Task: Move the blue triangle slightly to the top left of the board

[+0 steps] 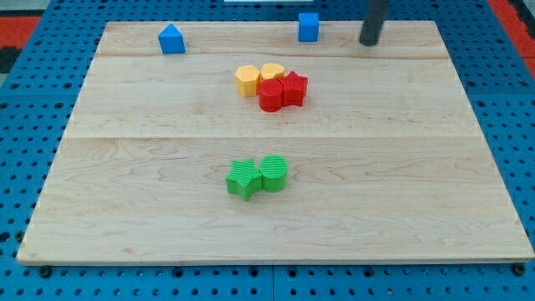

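Wooden worktop (167,192), pale and planked, fills most of the view over a blue pegboard (518,125). My rod is cut off by the view's top; my tip (369,43) rests near the top edge, right of a blue cube (308,27). No gripper is fitted, so there is nothing to open or close. At centre, two yellow blocks (258,79) touch two red blocks (282,91); their shapes are unclear. Below sit a green star (243,178) touching a green cylinder (273,173). The blue triangle (171,39) stands at top left, well apart.
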Controlling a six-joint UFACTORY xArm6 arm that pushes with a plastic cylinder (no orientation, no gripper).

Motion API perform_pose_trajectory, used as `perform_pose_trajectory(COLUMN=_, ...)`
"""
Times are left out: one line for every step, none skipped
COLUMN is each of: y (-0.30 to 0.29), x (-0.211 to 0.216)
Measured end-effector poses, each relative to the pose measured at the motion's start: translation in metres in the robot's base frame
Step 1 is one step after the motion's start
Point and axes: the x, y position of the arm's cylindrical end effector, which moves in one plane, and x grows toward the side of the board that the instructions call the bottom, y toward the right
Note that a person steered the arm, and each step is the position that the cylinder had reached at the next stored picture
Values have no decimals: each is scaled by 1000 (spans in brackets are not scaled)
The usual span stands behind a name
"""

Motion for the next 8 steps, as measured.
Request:
perform_pose_trajectory(y=-35, x=-30)
perform_pose_trajectory(y=-143, x=-27)
perform_pose_trajectory(y=-249, x=-30)
perform_pose_trajectory(y=-265, x=-19)
perform_pose_trajectory(y=-275, x=18)
perform_pose_trajectory(y=-275, x=-3)
perform_pose_trajectory(y=-220, x=9)
perform_pose_trajectory(y=-279, x=10)
